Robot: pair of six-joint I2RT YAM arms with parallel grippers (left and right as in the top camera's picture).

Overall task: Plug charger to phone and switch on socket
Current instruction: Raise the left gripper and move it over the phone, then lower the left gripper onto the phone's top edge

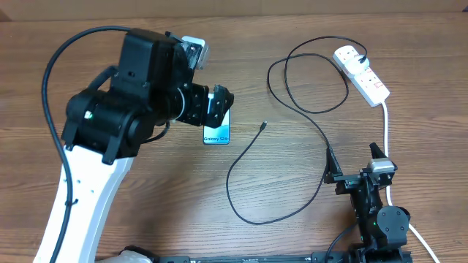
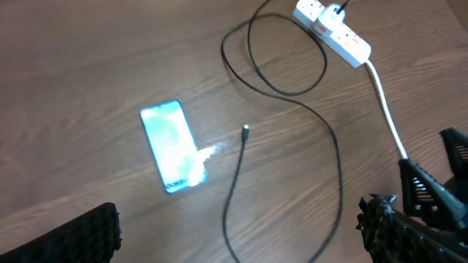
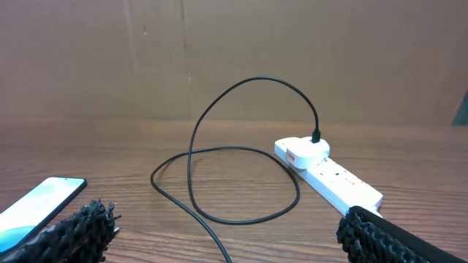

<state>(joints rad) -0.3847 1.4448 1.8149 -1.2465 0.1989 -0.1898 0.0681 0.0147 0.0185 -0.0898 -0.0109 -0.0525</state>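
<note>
Left tool (image 1: 219, 104), jaws wide and empty, hovers over the far end of the phone (image 1: 216, 135), which lies near-far; charger tip (image 1: 262, 126) lies loose just right of it, closer to this tool than the equally wide right tool (image 1: 353, 157).

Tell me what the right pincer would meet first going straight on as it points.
Likely the charger's looped cable lying on the table; the socket sits slightly right. Depth is unclear.

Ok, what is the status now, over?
Left end effector open, empty. Right end effector open, empty. Phone lying flat, charger connector beside it, not plugged in. Nothing blocking.
</note>
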